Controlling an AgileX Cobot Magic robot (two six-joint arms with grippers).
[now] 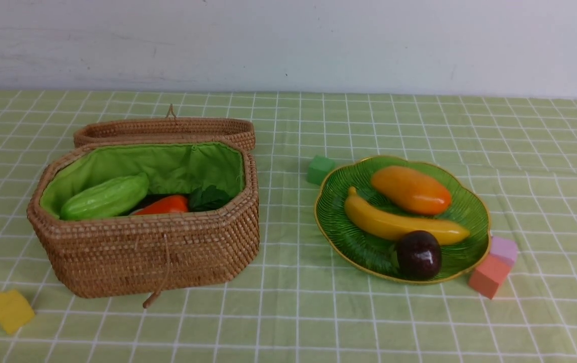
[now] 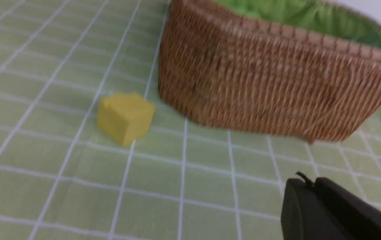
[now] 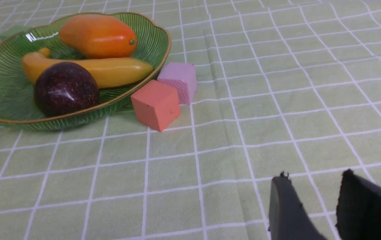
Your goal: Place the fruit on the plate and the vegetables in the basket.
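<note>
A: In the front view, where are the things of the task?

B: The basket [image 1: 147,247] stands toward the left edge of the surface [image 1: 288,312], its lid [image 1: 165,130] open behind it. Inside I see the gourd [image 1: 105,197], the carrot [image 1: 164,205] and some green leaves [image 1: 209,197]; the rest is hidden by the wall. The plate [image 1: 340,229] is toward the right edge and carries the mango [image 1: 411,190], the banana [image 1: 403,225] and the purple fruit [image 1: 418,255]. No arm shows in this view.

A: So what step is left?

B: I judge the sorting is finished. The good way now is to keep both arms raised and apart and touch nothing.

A: And the left wrist view?

B: It is a little blurred. The left claw [image 2: 310,186] hangs above the bare cloth with its fingers pressed together, holding nothing. The basket wall is near, and a yellow cube [image 2: 125,116] lies just beside it, toward the front left corner of the surface. If the arm swings low, it can push the cube.

A: The right wrist view?

B: The right claw [image 3: 313,181] is partly open, with only cloth between its fingers. An orange cube [image 3: 155,104] and a pink cube [image 3: 179,81] touch each other beside the rim of the plate. A green cube [image 1: 320,169] stands behind the plate. None of them blocks anything now.
</note>
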